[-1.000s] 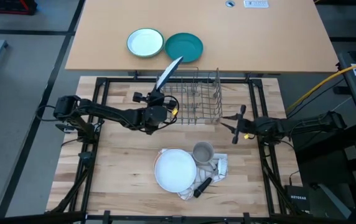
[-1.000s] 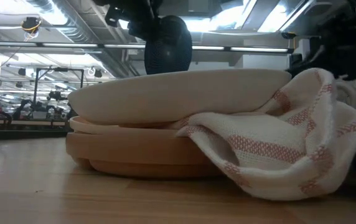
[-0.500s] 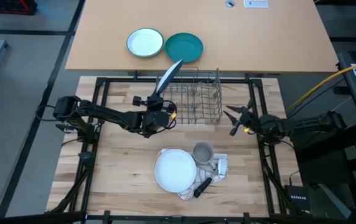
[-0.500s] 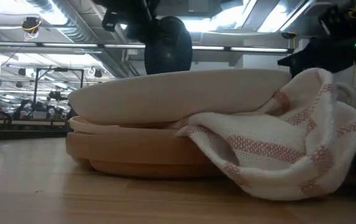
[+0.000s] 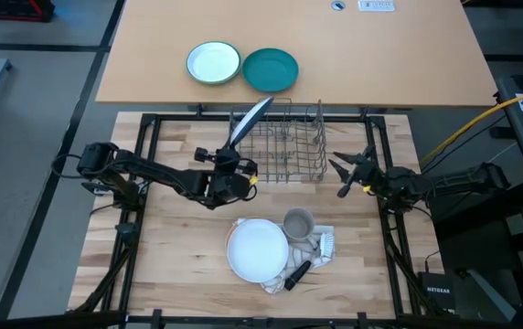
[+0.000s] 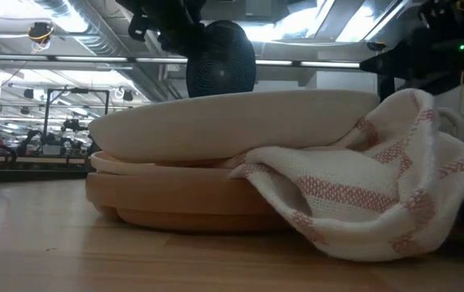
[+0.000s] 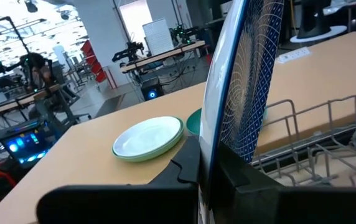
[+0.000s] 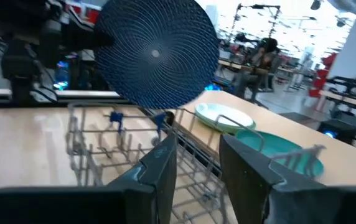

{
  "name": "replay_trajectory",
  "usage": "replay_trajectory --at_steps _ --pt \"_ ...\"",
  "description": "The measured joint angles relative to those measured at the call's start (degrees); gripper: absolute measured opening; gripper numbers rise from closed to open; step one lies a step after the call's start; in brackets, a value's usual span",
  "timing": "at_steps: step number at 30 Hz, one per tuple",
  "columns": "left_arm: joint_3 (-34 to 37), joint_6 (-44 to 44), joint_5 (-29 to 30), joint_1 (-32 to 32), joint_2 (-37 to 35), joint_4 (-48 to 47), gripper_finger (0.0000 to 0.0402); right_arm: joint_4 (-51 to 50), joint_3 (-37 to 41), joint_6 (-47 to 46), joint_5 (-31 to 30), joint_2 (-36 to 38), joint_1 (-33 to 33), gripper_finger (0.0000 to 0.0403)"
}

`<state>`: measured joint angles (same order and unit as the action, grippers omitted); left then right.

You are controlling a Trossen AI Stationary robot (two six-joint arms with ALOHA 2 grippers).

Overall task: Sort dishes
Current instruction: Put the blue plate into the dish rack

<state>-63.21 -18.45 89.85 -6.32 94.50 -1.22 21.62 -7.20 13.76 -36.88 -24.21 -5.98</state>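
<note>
The left tool [image 5: 229, 162] clamps the round blue patterned plate [image 5: 248, 121] on edge, tilted over the wire dish rack's [image 5: 289, 146] left end near the worktop's [image 5: 179, 238] far edge. The right tool [image 5: 342, 173], fingers spread and empty, hovers beside the rack's right end. The plain white round plate [image 5: 257, 249] rests on the tan-brown plate [image 6: 175, 203] near the front edge.

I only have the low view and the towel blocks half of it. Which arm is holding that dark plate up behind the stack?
Observer: The left tool grips the blue plate by its rim, on edge.
Operator: Is it over the rack yet?
Observer: It stands at the wire rack's left end, tilted.
Operator: And the right arm?
Observer: The right tool waits open, empty, just right of the rack.
</note>
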Motion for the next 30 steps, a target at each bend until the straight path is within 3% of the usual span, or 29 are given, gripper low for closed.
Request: replay_trajectory --at_steps 12,19,25,28,30 --pt "0.02 0.46 0.21 -3.01 0.22 0.47 0.0 11.87 -0.02 0.0 1.59 -9.77 0.0 0.0127" --pt "0.02 4.06 0.06 -4.5 -0.55 0.3 0.0 15.35 -0.02 0.0 1.98 -14.43 0.0 0.0127" --pt "0.02 10.61 0.16 -3.96 -5.4 -0.26 0.0 15.5 -0.02 0.0 1.98 -14.99 0.0 0.0127" --pt "0.02 7.89 0.05 -3.32 -9.52 -5.64 0.0 15.59 -0.02 0.0 1.98 -14.96 0.0 0.0127" --pt "0.02 -0.19 0.07 -2.74 -13.18 -14.85 0.0 15.64 -0.02 0.0 1.99 -14.94 0.0 0.0127"
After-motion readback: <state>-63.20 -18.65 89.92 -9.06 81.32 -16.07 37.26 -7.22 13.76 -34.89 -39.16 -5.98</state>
